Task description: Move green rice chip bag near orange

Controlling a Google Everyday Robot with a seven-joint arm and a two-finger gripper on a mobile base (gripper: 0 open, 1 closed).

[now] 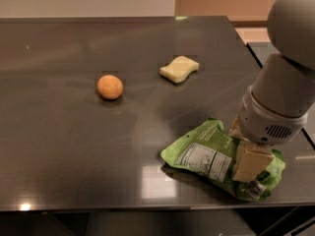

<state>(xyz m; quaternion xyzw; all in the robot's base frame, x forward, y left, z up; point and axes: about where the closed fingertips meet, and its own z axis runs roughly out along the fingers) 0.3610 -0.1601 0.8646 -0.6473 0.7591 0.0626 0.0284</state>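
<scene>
reaching down near the right front edge of the tabletop [59,146], my end effector [248,173] covers one end of the bag [202,154]; i cannot tell if it pinches. the orange [110,86] sits well apart.

I read dim, warm light. Square glare patch on the glossy dark table [59,146] near its front edge. Soft shadow rings the orange [110,86]. Gripper [251,163] sits low on the green rice chip bag [202,154], with a faint shadow behind it.

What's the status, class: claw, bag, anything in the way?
Claw on green rice chip bag, front right. Orange apart, leftward. Sponge beyond, likely off the path.
</scene>
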